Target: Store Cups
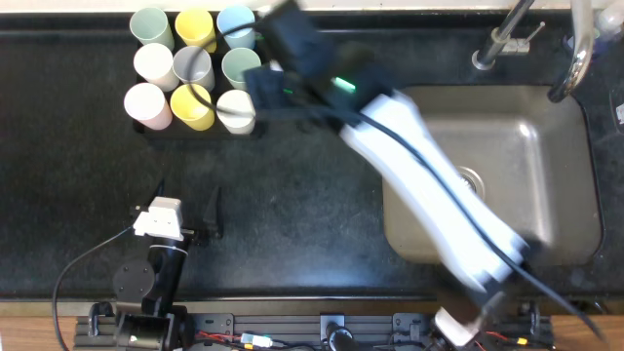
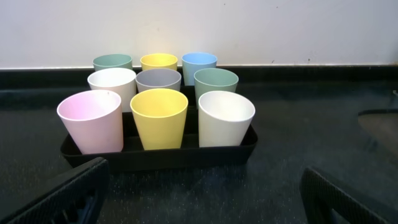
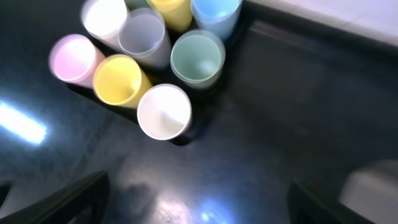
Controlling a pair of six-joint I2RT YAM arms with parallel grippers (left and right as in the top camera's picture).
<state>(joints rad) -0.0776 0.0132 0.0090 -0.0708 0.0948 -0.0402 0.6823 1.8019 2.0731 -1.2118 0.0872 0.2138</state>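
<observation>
- Cups of coloured plastic, nine in all, are stood upright and mouth-up in three rows of three inside a shallow black rectangular tray. The tray is seen at 11 o'clock of the top view, on the dark speckled countertop.
- The row nearest the left wrist camera is made up of a pale pink cup, a yellow cup and a cream-white cup. Neighbouring cups are packed close together.
- The left gripper is held with its fingers spread wide and nothing is gripped. It is kept low over the countertop. In the top view the tray lies at its 12 o'clock, well apart from the fingertips.
- The right gripper is likewise spread wide and holds nothing. By its own wrist view it is raised over bare countertop near the tray corner where the cream-white cup stands, clear of every cup.
- A stainless steel sink basin is set into the countertop at 3 o'clock of the top view, with a metal tap at about 1 o'clock.
</observation>
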